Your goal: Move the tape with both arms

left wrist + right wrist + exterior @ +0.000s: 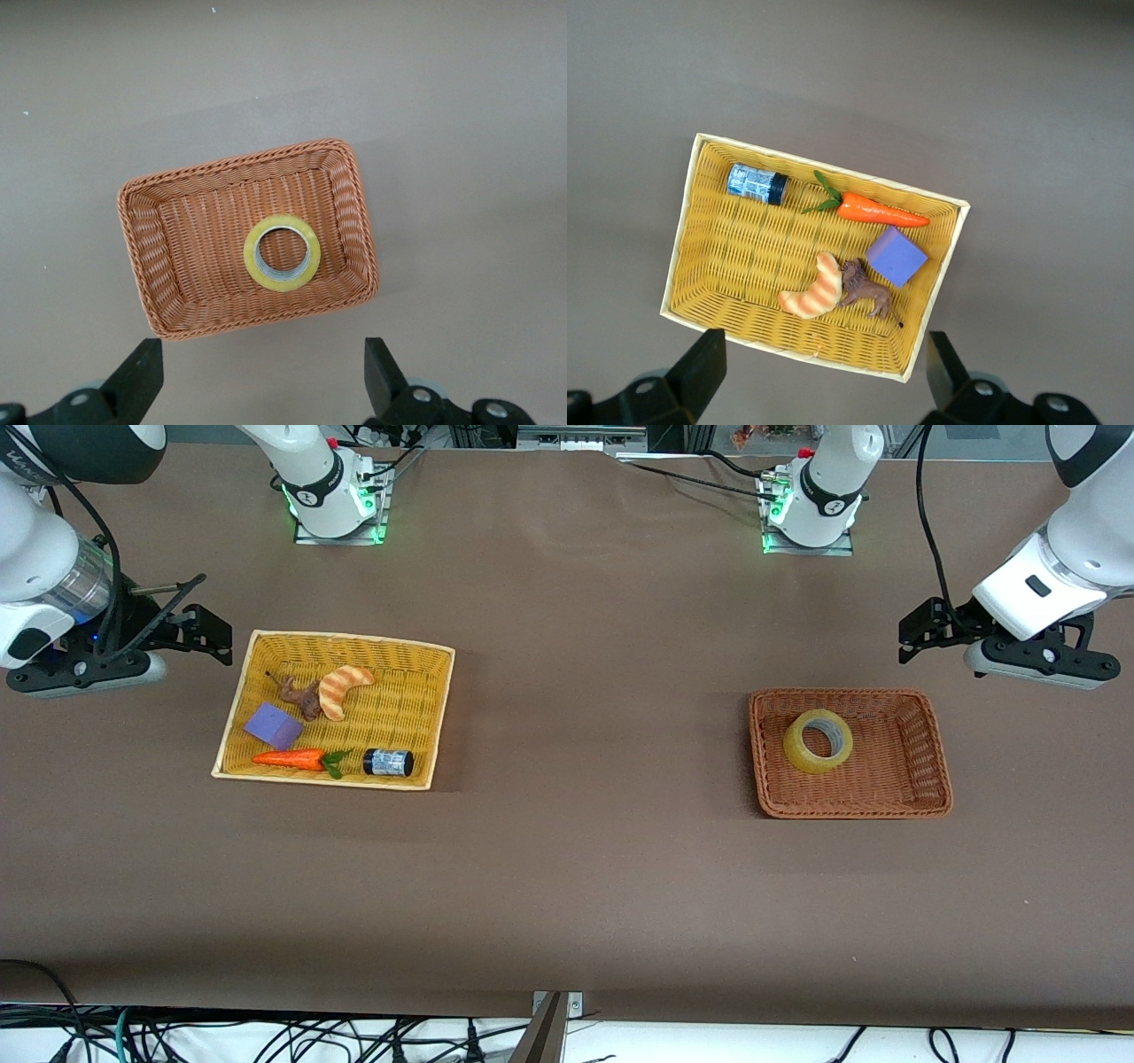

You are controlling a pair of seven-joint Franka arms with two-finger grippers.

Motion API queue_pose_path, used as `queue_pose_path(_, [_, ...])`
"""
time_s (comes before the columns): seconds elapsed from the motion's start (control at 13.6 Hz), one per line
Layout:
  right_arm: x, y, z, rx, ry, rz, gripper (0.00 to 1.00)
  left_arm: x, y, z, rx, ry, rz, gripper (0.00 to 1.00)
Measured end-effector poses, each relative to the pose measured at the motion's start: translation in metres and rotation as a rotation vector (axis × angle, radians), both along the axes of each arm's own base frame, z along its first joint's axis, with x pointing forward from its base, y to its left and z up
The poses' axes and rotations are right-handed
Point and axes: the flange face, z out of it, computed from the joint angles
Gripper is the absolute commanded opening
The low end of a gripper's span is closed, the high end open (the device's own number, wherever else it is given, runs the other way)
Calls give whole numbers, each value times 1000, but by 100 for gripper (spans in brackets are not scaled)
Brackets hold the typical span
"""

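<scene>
The tape (797, 749), a yellowish roll with a grey core, lies in a brown wicker basket (939, 755) toward the left arm's end of the table. It also shows in the left wrist view (252, 262), inside the basket (142, 257). My left gripper (917, 633) hangs open and empty above the bare table beside that basket; its jaws stand wide apart in the left wrist view (263, 372). My right gripper (208, 633) is open and empty above the table beside the yellow basket (416, 691), as its wrist view (824, 367) shows.
The yellow basket (735, 257) holds a croissant toy (344, 688), a small dark jar (388, 762), a carrot toy (292, 759), a purple block (273, 725) and a brown animal toy (304, 698). Brown table surface lies between the two baskets.
</scene>
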Motion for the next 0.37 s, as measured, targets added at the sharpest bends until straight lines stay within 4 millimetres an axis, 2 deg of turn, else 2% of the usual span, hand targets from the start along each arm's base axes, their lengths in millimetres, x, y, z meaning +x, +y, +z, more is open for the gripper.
queue_pose_path(0.37, [1,0,16,3,-22,23,100,0,2,-1,0,5,3,100])
